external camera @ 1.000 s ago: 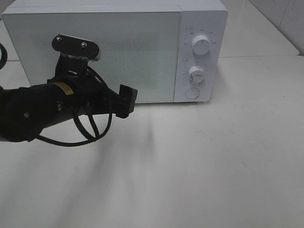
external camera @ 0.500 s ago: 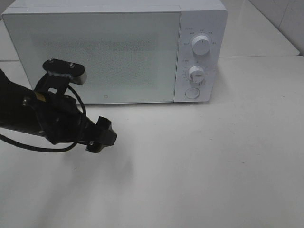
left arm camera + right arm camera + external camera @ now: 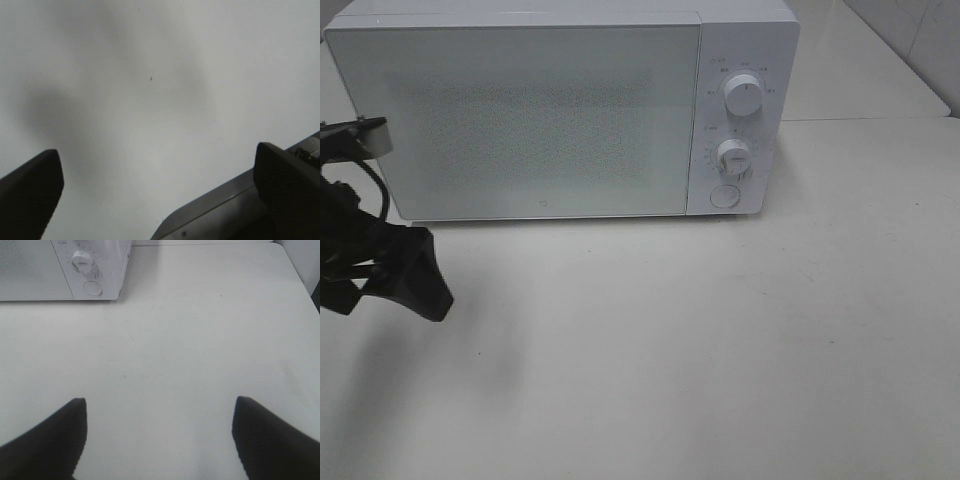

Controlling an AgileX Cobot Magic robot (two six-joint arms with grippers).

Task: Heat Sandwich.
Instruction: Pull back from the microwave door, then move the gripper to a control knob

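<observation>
The sandwich is out of view in every frame. A white microwave (image 3: 520,110) stands at the back of the table with its door shut flat. My left gripper (image 3: 392,292) hangs at the far left edge of the exterior view, in front of the microwave's lower left corner. In the left wrist view the left gripper (image 3: 157,157) is open, and only bare table shows between its dark fingers (image 3: 30,190). The right gripper (image 3: 160,404) is open over bare table with nothing in it. It does not show in the exterior view.
The microwave's control panel carries two round knobs (image 3: 744,97) (image 3: 732,157) and a round button (image 3: 723,196), also seen in the right wrist view (image 3: 83,261). The white table (image 3: 720,350) stretches in front. A grey edge (image 3: 210,210) crosses a corner of the left wrist view.
The left arm has drawn back from in front of the microwave door to the far left and lower. The door is uncovered now. The right gripper has not visibly changed.
</observation>
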